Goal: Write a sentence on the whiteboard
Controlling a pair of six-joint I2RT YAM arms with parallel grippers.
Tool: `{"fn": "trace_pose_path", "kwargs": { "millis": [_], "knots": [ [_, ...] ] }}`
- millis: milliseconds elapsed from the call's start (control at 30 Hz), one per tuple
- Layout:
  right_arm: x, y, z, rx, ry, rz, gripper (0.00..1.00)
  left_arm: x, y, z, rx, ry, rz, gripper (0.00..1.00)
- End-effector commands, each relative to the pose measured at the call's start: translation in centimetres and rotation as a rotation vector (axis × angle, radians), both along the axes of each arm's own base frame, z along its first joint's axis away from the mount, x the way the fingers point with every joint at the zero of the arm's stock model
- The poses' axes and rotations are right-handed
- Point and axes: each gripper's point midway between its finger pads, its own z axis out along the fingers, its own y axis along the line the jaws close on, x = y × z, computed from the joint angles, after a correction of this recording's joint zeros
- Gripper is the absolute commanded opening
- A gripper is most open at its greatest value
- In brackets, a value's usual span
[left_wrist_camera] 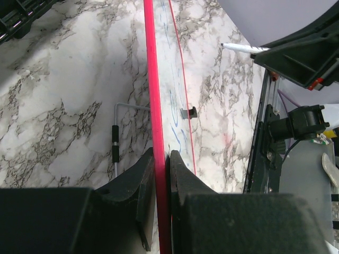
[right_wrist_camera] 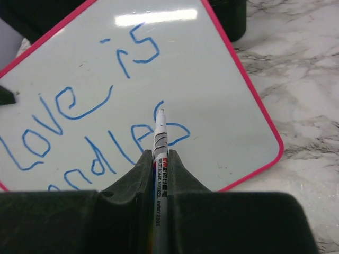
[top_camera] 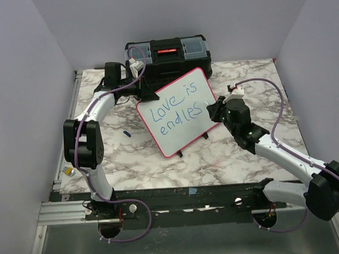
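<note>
**Board pinched at its edge, marker tip off the board near the last letter**

At the left, the left gripper (top_camera: 147, 95) is clamped narrow on the upper left edge of the whiteboard (top_camera: 178, 139). In the left wrist view its fingers (left_wrist_camera: 144, 182) press on either side of the pink-red frame, and the board shows only edge-on, its writing reduced to a few blue strokes. A small blue piece (top_camera: 126, 132) lies on the marbled counter (top_camera: 131, 163) just left of the board; what it is cannot be made out.

The whiteboard stands tilted near the counter's middle, in front of the black toolbox (top_camera: 168, 53), which it partly hides. The sentence (top_camera: 177, 110) reads "Love is" over "endles" in blue.

At the right, the right gripper (top_camera: 211, 109) is closed tight on a white marker (right_wrist_camera: 160, 132), whose tip is clear of the board near the last letter. In the right wrist view the gripper body cuts off the bottom of the lower word, and the marker covers part of its final letter.
</note>
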Motion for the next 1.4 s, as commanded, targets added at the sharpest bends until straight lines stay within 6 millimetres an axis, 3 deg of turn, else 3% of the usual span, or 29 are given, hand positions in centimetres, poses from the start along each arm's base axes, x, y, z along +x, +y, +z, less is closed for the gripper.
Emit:
{"fn": "trace_pose_path", "kwargs": {
  "millis": [0, 333, 833, 1367],
  "knots": [
    [1.3, -2.3, -1.9, -0.061, 0.077, -0.176, 0.01, 0.2, -0.3, 2.4, -0.014, -0.187, -0.044, 0.00],
    [3.1, -1.5, -2.5, -0.094, 0.105, -0.171, 0.01, 0.3, -0.3, 2.4, -0.015, -0.187, -0.045, 0.00],
    [5.3, -1.8, -3.4, -0.127, 0.126, -0.186, 0.01, 0.4, -0.4, 2.3, -0.016, -0.185, -0.045, 0.00],
    [6.5, -1.2, -4.0, -0.128, 0.133, -0.163, 0.01, 0.4, -0.4, 2.3, -0.017, -0.182, -0.047, 0.00]
  ]
}}
